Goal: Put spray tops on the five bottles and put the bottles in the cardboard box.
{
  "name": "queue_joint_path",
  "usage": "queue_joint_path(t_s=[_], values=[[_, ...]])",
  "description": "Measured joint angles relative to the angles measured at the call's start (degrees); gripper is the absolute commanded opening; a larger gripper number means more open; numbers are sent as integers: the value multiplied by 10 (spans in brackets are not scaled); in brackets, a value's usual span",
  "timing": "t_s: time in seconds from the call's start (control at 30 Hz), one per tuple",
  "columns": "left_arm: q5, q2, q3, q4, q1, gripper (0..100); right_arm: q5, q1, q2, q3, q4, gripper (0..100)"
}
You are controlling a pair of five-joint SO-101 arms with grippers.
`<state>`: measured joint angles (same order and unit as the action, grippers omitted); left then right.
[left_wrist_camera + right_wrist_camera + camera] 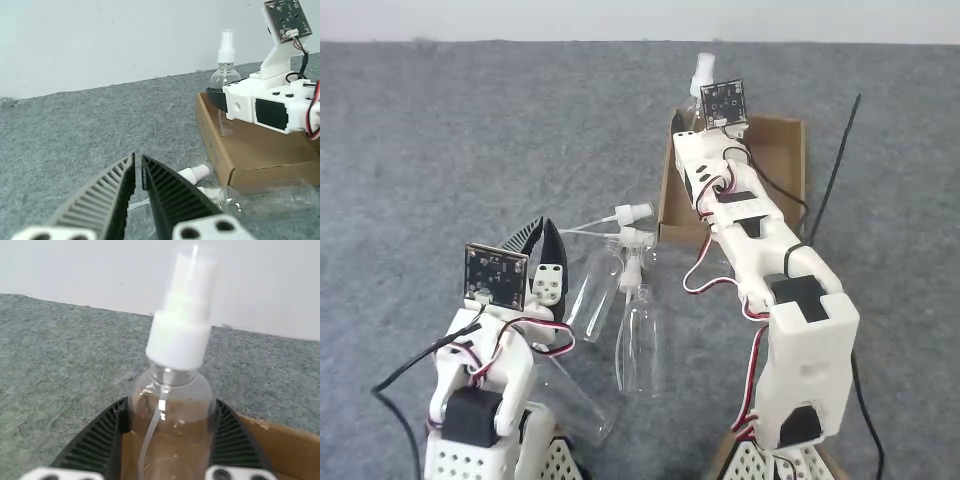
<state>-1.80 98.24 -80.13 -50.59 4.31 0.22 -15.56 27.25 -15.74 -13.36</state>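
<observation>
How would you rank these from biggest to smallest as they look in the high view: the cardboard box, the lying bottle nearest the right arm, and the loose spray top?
1. cardboard box, largest even with the arm hiding part of it
2. lying bottle
3. spray top, clearly the smallest

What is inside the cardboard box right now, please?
The right hand has its part-open fingers around one upright bottle with a spray top at the far corner of the cardboard box. Beside the arm the floor shows bare cardboard; the arm covers the rest.
</observation>
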Motion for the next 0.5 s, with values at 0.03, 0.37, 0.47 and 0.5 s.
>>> queue_joint_path(t_s=[0.03, 0.37, 0.47, 0.5], values=[[0, 0, 0, 0, 0, 12, 0, 0, 0, 0, 0, 176], [0, 0, 0, 0, 0, 12, 1, 0, 0, 0, 0, 245], [0, 0, 0, 0, 0, 12, 4, 3, 1, -1, 0, 246], [0, 0, 0, 0, 0, 12, 4, 3, 1, -2, 0, 246]])
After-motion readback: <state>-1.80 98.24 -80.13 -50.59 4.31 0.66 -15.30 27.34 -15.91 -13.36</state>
